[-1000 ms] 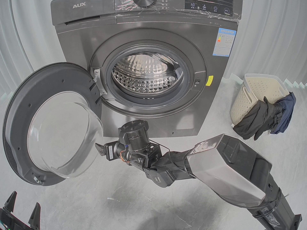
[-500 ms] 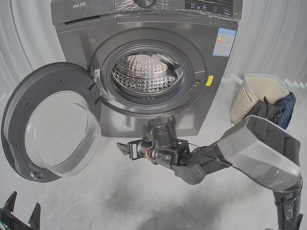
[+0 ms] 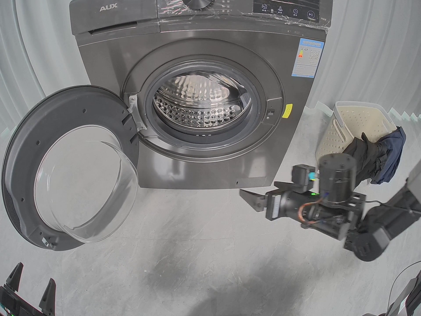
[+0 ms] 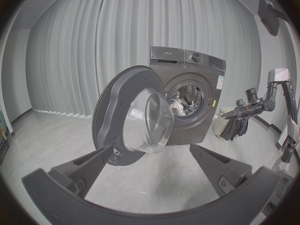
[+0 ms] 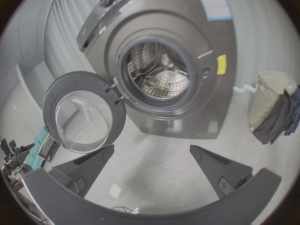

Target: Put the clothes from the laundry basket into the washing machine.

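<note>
The right gripper point(image 3: 251, 199) sits at lower right of the head view, pointing left toward the washer's point(image 3: 193, 36) bottom corner. Its two black wedge fingers are spread apart with nothing between them, as its own wrist view point(image 5: 151, 147) confirms. The left gripper point(image 3: 31, 281) peeks in at the bottom left corner, and its wrist view point(image 4: 151, 146) shows its fingers likewise parted and empty.

The clothes hang over the front rim of the basket point(image 3: 355, 119) at right centre of the head view, beside the washer on the floor point(image 3: 175, 251). One is a limp dark grey garment point(image 3: 370, 152) and the other a navy one point(image 3: 392, 152) just right of it. The right arm's wrist overlaps the grey one's lower part.

From the left wrist, the right gripper point(image 4: 232, 115) appears in profile, level with the basket's point(image 4: 220, 122) top and in front of it. The door point(image 4: 125, 110) faces the camera there, its bulging glass bowl turned outward. From the right wrist, the drum point(image 5: 159, 75) opens deeper, with raised paddles on its wall.

The washer is smooth grey metal, with clear film wrinkled over its knob panel. The drum point(image 3: 201, 102) is shiny perforated steel. The round door point(image 3: 39, 154) stands wide open at left, a matte grey ring around clear glass. The basket is cream plastic, with pierced walls. Pleated pale curtains point(image 3: 377, 44) hang behind.
</note>
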Robot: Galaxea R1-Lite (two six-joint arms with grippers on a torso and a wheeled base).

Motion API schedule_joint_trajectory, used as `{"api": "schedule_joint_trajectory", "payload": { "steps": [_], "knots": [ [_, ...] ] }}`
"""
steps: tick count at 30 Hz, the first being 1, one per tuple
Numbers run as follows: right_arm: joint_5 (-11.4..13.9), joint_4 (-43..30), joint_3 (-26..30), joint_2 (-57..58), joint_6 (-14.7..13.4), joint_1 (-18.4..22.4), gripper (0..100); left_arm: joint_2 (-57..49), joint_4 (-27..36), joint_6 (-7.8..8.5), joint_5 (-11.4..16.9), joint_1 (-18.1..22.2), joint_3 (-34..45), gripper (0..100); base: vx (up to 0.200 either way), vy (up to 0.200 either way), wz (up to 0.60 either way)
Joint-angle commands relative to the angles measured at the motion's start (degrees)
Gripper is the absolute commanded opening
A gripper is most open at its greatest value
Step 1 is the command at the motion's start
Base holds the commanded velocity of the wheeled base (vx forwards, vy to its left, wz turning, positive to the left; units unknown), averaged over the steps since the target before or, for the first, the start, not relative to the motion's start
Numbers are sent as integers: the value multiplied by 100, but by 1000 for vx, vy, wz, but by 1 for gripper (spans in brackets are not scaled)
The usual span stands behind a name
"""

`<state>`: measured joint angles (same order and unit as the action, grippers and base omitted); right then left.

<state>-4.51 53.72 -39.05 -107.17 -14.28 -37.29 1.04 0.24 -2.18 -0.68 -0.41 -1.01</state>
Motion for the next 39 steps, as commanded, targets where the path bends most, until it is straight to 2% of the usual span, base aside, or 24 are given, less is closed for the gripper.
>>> {"api": "schedule_joint_trajectory", "payload": {
  "steps": [1,5,8,10,11,13,18,19,20,21,22,24,27,28,29,30,31,32,33,34,35,37,38,39],
  "knots": [
    [38,912,2911,3334,426,1145,100,-42,2,16,-2,-2,84,100,0,0,0],
    [108,824,3316,4072,566,1514,100,-42,2,7,-2,-2,84,100,0,0,0],
    [381,806,3869,4898,751,1927,100,-51,2,7,-2,6,84,100,0,0,0],
    [460,718,3905,5057,768,2050,100,-60,-7,7,-2,15,84,100,0,0,0],
    [600,270,3905,5426,777,2323,100,-68,-7,7,-2,15,84,100,0,0,0],
    [706,-319,3905,6067,786,2525,100,-77,-7,-2,-2,15,84,100,0,0,0],
    [741,-2542,3905,8423,760,2604,100,-86,-16,7,-11,24,84,100,0,0,0],
    [741,-2701,3905,8581,751,2604,100,-86,-16,7,-11,15,92,100,0,0,0],
    [732,-3509,3905,9390,760,2595,100,-86,-16,25,-20,24,92,100,0,0,0],
    [724,-3685,3905,9583,760,2604,100,-86,-16,25,-20,24,92,100,0,0,0],
    [715,-4177,3905,10154,777,2630,100,-86,-16,34,-20,24,92,100,0,0,0],
    [653,-4353,3905,10277,724,2683,100,-86,-16,42,-28,15,92,100,0,0,0],
    [548,-4186,3905,10181,786,2727,100,-86,-16,86,-46,24,92,100,0,0,0],
    [548,-4116,3905,10075,821,3044,100,-86,-16,165,-20,24,101,100,0,0,0],
    [548,-4116,3905,10075,821,3044,100,-86,-16,165,-20,24,101,100,0,0,0],
    [627,-4133,3905,10022,927,3465,100,-86,-16,148,-11,24,92,100,0,0,0],
    [741,-4203,3905,10119,970,3606,100,-86,-16,130,-11,24,92,100,0,0,0],
    [882,-4353,3905,10295,1006,3694,100,-86,-16,122,-2,24,92,100,0,0,0],
    [882,-4353,3905,10295,1006,3694,100,-86,-16,122,-2,24,92,100,0,0,0],
    [996,-4801,3905,10629,1067,3738,100,-86,-7,113,7,15,92,100,0,0,0],
    [952,-5197,3905,10717,1137,3712,100,-77,-7,113,7,15,92,100,0,0,0],
    [855,-5126,3896,10717,1225,3712,100,-77,-7,86,16,15,92,100,0,0,0],
    [732,-5118,3896,10717,1252,3712,100,-86,-7,78,24,15,84,100,0,0,0],
    [469,-5285,3905,10717,1296,3703,100,-86,-7,60,16,15,84,100,0,0,0]
  ]
}}
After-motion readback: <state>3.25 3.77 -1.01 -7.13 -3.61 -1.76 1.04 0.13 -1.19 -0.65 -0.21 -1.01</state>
